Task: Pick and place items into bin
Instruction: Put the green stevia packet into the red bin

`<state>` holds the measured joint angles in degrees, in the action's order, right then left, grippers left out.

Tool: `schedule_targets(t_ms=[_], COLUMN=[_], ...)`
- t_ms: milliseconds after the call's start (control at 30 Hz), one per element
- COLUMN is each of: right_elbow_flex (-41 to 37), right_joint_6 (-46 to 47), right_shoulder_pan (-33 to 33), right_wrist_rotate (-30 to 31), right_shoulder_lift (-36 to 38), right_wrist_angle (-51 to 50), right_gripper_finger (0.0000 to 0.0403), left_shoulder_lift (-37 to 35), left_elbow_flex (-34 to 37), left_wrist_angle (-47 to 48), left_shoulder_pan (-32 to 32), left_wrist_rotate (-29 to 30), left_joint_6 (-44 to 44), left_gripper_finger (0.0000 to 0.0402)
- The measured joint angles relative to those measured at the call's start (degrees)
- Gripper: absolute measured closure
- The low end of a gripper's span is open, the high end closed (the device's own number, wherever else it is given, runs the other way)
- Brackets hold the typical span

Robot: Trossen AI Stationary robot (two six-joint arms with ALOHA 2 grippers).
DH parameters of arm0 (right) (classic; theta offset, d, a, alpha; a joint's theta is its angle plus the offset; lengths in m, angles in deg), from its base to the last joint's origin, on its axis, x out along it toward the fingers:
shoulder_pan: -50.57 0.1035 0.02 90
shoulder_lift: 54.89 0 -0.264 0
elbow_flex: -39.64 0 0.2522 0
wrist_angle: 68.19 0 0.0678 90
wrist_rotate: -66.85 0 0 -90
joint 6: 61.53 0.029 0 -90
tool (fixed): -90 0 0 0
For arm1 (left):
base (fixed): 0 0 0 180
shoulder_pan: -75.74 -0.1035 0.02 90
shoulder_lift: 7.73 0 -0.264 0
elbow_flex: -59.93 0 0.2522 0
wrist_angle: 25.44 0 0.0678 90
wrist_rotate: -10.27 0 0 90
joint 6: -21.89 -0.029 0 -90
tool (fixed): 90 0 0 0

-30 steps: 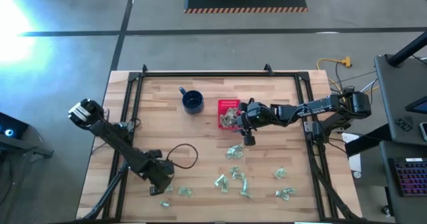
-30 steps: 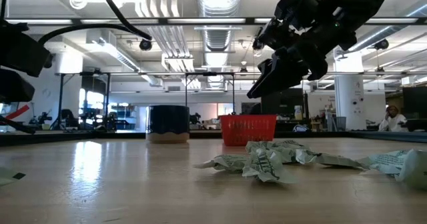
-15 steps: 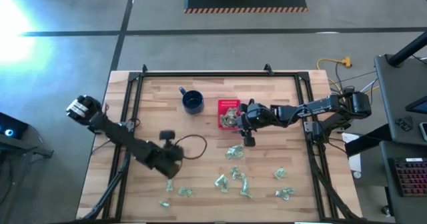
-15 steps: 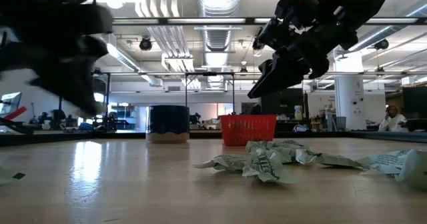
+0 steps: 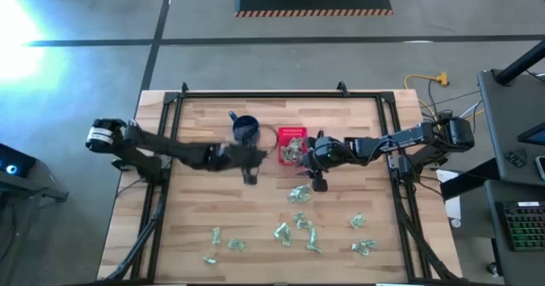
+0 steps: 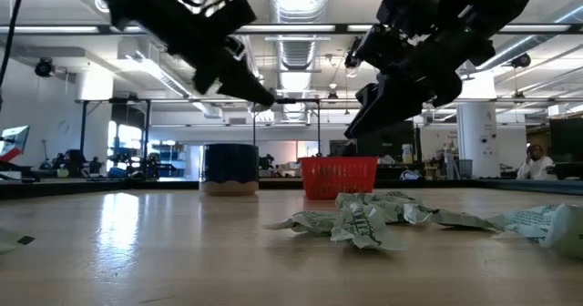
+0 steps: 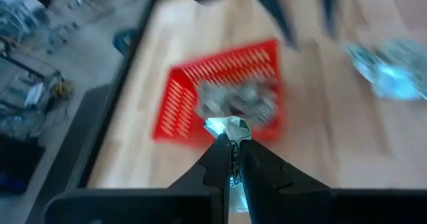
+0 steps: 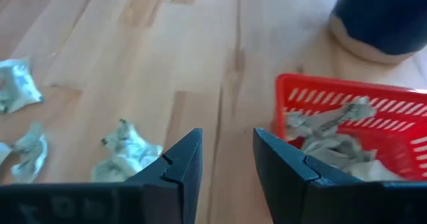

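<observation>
The red basket point(image 5: 291, 145) stands on the table's far middle with several wrinkly wrappers inside point(image 7: 235, 103). More pale green wrappers point(image 5: 300, 194) lie scattered over the near half of the table. My left gripper point(image 5: 255, 168) hangs in the air just left of the basket, shut on one wrapper point(image 7: 230, 127). My right gripper point(image 8: 227, 159) is open and hovers at the basket's near right side, above bare wood, touching nothing. In the low view both grippers, the left gripper point(image 6: 266, 96) and the right gripper point(image 6: 351, 126), are well above the table. My left gripper pinches one small pale green wrapper point(image 7: 231, 125) between its two fingertips. The piece sticks out past the tips and is lifted clear of the table. The fingers point toward the basket point(image 7: 220, 94) from its left side, slanting down.
A dark blue mug point(image 5: 245, 130) stands just left of the basket, close beside my left arm. Wrappers lie near the right gripper point(image 8: 125, 152) and along the near edge point(image 5: 223, 245). A black frame rail point(image 5: 166, 141) borders the table. The wood left of the mug is bare.
My left arm has swung fast from the table's near left corner up and toward the far right, ending beside the mug and basket with a wrapper between its fingers. My right gripper has stayed by the basket, shifting only slightly.
</observation>
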<state>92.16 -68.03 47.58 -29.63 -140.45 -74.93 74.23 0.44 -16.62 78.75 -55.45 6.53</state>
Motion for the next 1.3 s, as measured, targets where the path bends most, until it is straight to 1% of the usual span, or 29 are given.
schedule_targets(t_ms=[100, 233, 333, 400, 567, 700, 867, 967, 1067, 1200, 1300], right_elbow_flex=[0.0, -0.02, -0.02, -0.02, -0.08, -0.11, -0.16, -0.47, -0.51, -1.4, -2.18], right_joint_6=[0.12, 0.13, 0.12, 0.28, 1.88, 4.3, 8.79, 10.51, 10.59, 9.55, 8.56], right_shoulder_pan=[1.23, 2.51, 2.82, 2.87, 2.89, 3.21, 4.77, 6.24, 7.85, 9.12, 9.76], right_wrist_rotate=[0.0, 0.07, 0.42, 0.45, 0.45, 0.43, 0.45, 0.43, 0.43, 0.6, 1.4], right_shoulder_lift=[0.09, 0.37, 0.99, 1.51, 2.79, 3.22, 3.37, 3.41, 3.32, 3.32, 2.64], right_wrist_angle=[-1.06, -1.3, -2.24, -3.09, -5.78, -9.62, -16.76, -17.59, -16.51, -10.59, -6.57], right_gripper_finger=[0.0284, 0.0287, 0.029, 0.0291, 0.029, 0.029, 0.029, 0.0286, 0.0281, 0.0275, 0.0273], left_shoulder_lift=[0.22, 1.23, 3.63, 6.07, 13.51, 19.18, 21.93, 21.84, 21.37, 21.04, 20.34], left_elbow_flex=[0.0, 0.13, -0.19, -0.76, -3.93, -7.81, -11.32, -12.9, -13.89, -14.12, -13.85], left_wrist_angle=[-4.14, -10.42, -15.58, -18.94, -24.33, -24.42, -21.28, -17.89, -14.77, -14.43, -12.36], left_shoulder_pan=[-5.0, -10.63, -13.25, -14.0, -14.72, -15.33, -15.44, -15.44, -15.47, -15.51, -15.46], left_wrist_rotate=[-6.15, -14.68, -20.38, -22.4, -22.68, -22.4, -22.28, -22.3, -22.29, -22.28, -22.29], left_joint_6=[-1.88, -1.9, -1.62, -1.61, -1.61, -1.45, -1.33, -1.52, -1.53, -1.39, -0.13], left_gripper_finger=[0.0389, 0.0389, 0.0389, 0.0389, 0.0389, 0.0389, 0.038, 0.0354, 0.0315, 0.0263, 0.0235])
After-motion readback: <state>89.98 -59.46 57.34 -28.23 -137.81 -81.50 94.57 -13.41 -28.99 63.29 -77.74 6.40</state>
